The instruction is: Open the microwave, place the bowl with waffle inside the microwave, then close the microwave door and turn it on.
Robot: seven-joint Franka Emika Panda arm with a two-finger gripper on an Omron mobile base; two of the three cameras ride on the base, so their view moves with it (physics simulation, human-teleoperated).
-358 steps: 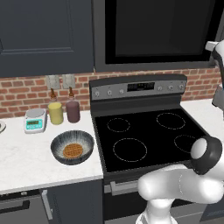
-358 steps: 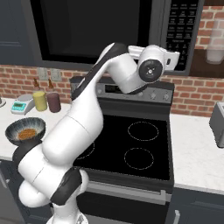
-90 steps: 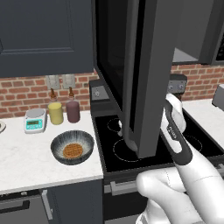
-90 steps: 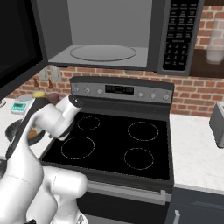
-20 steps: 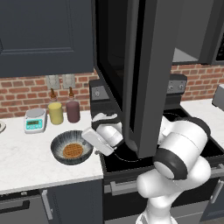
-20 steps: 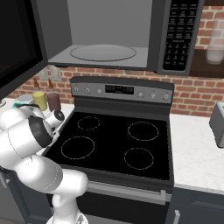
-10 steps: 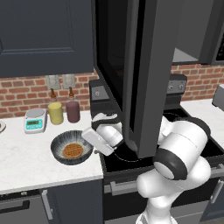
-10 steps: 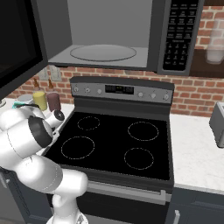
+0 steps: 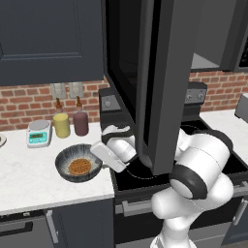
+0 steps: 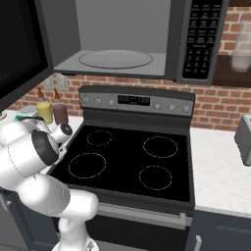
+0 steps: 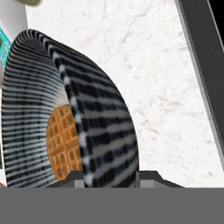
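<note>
On counter [image 9: 29,169], claw [image 11: 109,177] clamps bowl [image 9: 77,164] rim, arm low.

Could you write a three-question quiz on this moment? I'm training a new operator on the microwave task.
1. True or false: the microwave door stands open.
2. Multiple choice: the gripper is
A. open above the stove
B. shut on the bowl's rim
C. pressing the keypad
3. Fill in: the waffle lies inside the ____.

Key:
1. True. The door is swung out, and the right base view shows the bare turntable inside the microwave.
2. B. In the hand view the fingertips straddle the rim of the bowl, which sits on the counter left of the stove.
3. Bowl.
</note>
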